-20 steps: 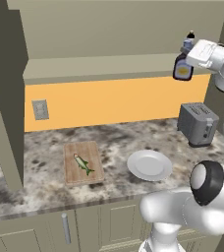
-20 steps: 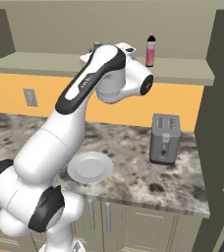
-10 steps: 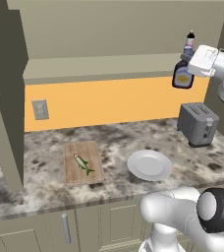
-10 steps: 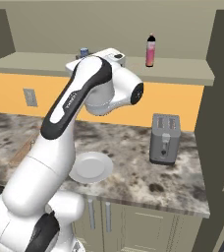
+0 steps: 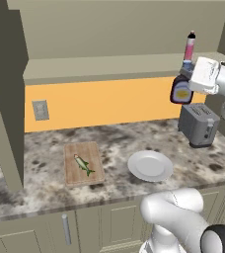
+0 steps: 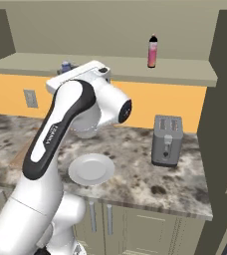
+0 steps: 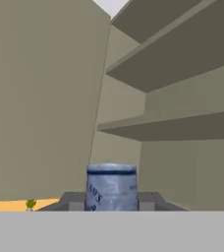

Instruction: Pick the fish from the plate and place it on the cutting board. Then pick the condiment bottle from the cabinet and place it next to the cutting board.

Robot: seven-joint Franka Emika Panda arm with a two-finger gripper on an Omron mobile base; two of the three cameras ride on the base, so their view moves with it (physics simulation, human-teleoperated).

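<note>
the condiment bottle (image 5: 180,92) is up in the air, in front of the cabinet (image 5: 109,69) shelf and above the toaster (image 5: 198,124). the claw (image 5: 189,79) is shut tight on it, up near the neck. in the hand view the bluish-grey cap (image 7: 112,186) sits right between the two dark tips, so the hold is high on the bottle, not on its fat belly.

the bottle is short and fat, with a thin neck. it looks hard and smooth, so it will not squash, but it may slip if the hold gets loose. the fat part hangs below the claw, so it could swing a bit if the arm moves fast. the neck looks like a good place to hold, because it is thin enough to fit. a slow, steady move down seems best, and the bottle should land flat on its bottom so it does not tip.

the fish (image 5: 84,164) lies on the cutting board (image 5: 83,162) on the tabletop (image 5: 119,143), so that part looks done. the white plate (image 5: 150,165) sits bare, near the board's right side. a tall pink bottle (image 5: 189,48) stands on the shelf. the bottle in the claw needs to go down next to the board.
</note>
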